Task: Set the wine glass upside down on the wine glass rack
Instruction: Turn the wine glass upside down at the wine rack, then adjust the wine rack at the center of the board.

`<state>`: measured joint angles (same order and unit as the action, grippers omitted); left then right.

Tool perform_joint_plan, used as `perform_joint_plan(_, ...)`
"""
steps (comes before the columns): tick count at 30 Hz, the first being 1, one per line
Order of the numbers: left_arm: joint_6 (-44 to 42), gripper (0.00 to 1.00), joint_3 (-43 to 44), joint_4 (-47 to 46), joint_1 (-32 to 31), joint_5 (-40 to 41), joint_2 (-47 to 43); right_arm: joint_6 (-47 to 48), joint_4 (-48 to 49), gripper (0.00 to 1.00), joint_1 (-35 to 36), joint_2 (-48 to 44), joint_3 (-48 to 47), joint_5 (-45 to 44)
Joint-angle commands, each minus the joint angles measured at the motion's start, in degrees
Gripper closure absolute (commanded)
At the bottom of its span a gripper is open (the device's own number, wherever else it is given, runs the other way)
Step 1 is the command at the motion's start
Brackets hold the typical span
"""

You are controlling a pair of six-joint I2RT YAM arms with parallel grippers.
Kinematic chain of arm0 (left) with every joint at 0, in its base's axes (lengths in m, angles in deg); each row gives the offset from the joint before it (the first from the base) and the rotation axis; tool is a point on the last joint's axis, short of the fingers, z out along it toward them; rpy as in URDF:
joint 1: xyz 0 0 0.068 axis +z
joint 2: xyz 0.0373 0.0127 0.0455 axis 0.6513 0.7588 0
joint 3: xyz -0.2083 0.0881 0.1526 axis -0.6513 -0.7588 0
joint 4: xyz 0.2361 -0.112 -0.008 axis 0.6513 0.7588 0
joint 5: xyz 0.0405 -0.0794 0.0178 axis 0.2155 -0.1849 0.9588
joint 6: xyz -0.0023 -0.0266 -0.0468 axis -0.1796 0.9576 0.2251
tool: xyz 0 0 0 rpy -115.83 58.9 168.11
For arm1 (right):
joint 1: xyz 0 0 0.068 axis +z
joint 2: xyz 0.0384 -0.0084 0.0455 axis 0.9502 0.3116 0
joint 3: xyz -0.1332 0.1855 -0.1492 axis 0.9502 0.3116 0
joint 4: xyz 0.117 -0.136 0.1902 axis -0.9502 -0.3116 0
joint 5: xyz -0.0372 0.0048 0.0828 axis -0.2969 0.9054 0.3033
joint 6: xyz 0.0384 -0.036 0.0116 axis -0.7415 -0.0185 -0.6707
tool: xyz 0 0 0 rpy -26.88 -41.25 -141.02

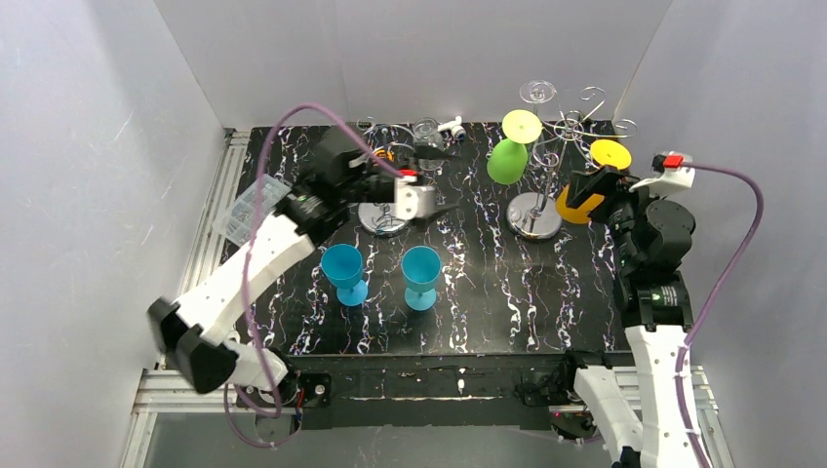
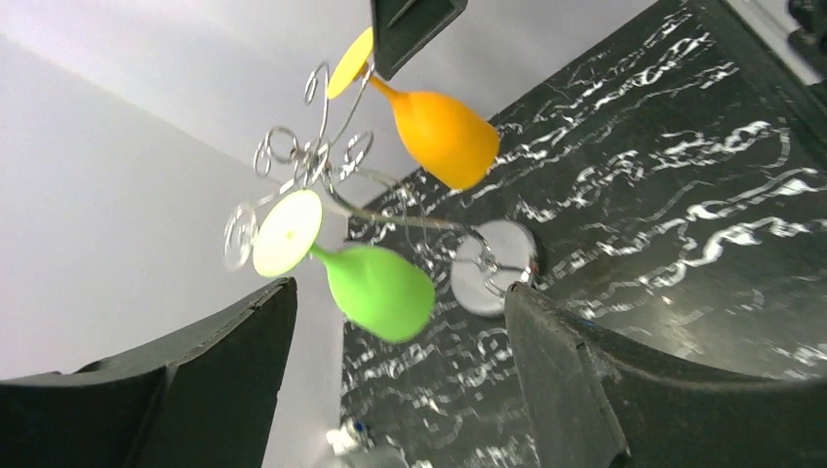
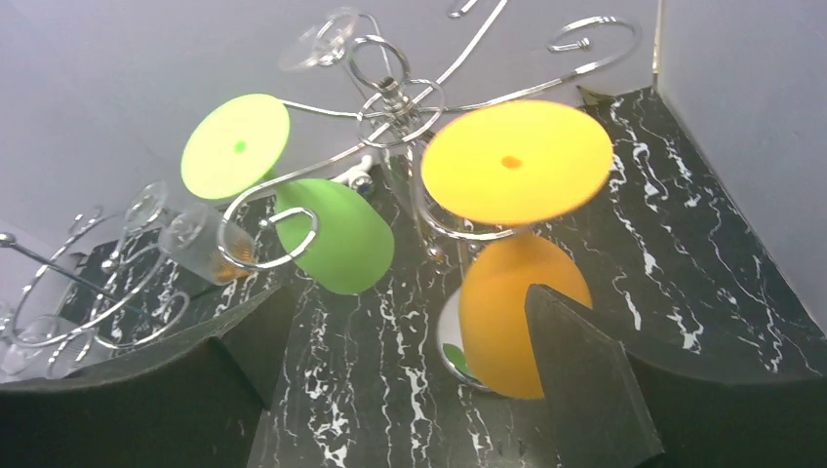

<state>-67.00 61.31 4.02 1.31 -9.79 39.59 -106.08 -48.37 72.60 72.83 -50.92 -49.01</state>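
Small red tag (image 1: pixel 673 160) on the white housing at the right wrist, too small to read; white marbling across the black desk (image 1: pixel 488 292).

Orange wine glass (image 3: pixel 512 312) hanging upside down on the wine glass rack (image 3: pixel 390 102); flat yellow-orange foot uppermost, lying over a curled wire arm, mouth of the bowl turned down toward the desk; long axis close to upright, leaning slightly; stem hidden behind the foot in the right wrist view. Seen from the top camera, placed on the rack's right side, foot toward the far right, bowl lower and nearer the round metal base.

Right fingers (image 3: pixel 585 380) spread wide, one to each side of the orange bowl; the nearer one overlapping the bowl's lower edge in the wrist view, contact impossible to tell; nothing pinched.

Left fingers (image 2: pixel 224 380) spread wide too, nothing between them; aimed at the rack from the left, well apart from it, above the shorter wire stand (image 1: pixel 383 216).

Green glass (image 1: pixel 507 161) inverted on the rack's left side, pale green foot up; clear glass foot (image 1: pixel 537 93) at the rack's far top.

Two blue glasses (image 1: pixel 343 271) (image 1: pixel 421 273) upright on the near part of the desk, side by side, not touching; clear plastic tray (image 1: pixel 249 207) at the desk's left edge.
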Motion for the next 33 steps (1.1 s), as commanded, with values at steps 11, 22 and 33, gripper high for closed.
perform_joint_plan(11, -28.0, 0.62, 18.9, -8.4, -11.7, -1.2, 26.7, -6.6, -20.6, 0.04, -0.1, 16.7, -30.6, -2.2)
perform_joint_plan(22, -34.0, 0.59, 15.4, -21.4, -12.5, 3.8, 29.5, -10.4, -22.7, 0.04, -0.2, 28.0, -40.8, -7.4)
perform_joint_plan(33, -33.5, 0.57, 22.4, -22.6, -12.5, 8.5, 36.6, -13.9, -19.6, 0.09, -7.0, 30.2, -37.9, -7.3)
